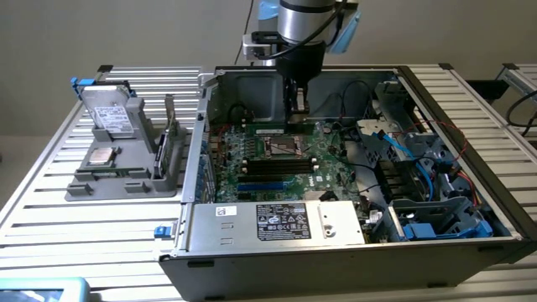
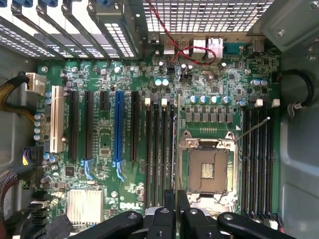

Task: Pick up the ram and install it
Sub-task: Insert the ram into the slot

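The ram (image 2: 176, 149) shows edge-on as a thin strip running out from between my fingers (image 2: 169, 211). My gripper (image 2: 176, 204) is shut on it. It hangs over the green motherboard (image 2: 104, 144), along the line between a bank of black memory slots (image 2: 159, 149) and the open processor socket (image 2: 207, 169). In the exterior view my gripper (image 1: 295, 113) reaches down into the open computer case (image 1: 336, 264), just above the back part of the motherboard (image 1: 251, 157). The ram does not touch any slot that I can see.
More black memory slots (image 2: 256, 159) lie past the socket. A power supply (image 1: 277, 221) and a drive cage with blue cables (image 1: 419, 189) crowd the case. On the exterior view's left, a grey fixture (image 1: 126, 179) holds a hard drive (image 1: 109, 116) and a silver chip (image 1: 102, 156).
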`<state>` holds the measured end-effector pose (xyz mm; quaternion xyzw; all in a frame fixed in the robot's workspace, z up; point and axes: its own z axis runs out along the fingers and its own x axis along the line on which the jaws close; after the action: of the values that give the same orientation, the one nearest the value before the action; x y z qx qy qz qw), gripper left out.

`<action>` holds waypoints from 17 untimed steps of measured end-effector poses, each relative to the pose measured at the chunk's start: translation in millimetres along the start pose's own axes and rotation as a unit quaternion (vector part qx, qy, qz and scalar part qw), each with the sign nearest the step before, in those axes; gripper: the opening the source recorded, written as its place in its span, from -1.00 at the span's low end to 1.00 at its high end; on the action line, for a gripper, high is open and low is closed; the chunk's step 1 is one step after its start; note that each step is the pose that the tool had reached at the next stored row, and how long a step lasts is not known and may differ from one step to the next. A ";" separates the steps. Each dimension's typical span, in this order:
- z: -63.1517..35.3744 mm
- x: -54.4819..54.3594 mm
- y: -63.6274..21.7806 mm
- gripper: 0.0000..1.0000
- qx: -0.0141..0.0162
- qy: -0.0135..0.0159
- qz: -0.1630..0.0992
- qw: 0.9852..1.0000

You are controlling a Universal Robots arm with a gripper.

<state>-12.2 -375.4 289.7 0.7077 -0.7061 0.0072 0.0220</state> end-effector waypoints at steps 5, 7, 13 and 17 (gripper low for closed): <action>5.3 0.2 -0.2 -0.73 0.000 0.003 0.000 1.000; 7.3 0.2 -0.2 -0.73 0.000 0.004 0.000 1.000; 11.6 0.7 -0.4 -0.73 0.000 0.005 0.000 1.000; 12.4 4.7 -1.7 -0.73 0.000 0.005 0.001 1.000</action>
<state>-10.8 -380.5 277.5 0.7072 -0.7065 0.0111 0.0254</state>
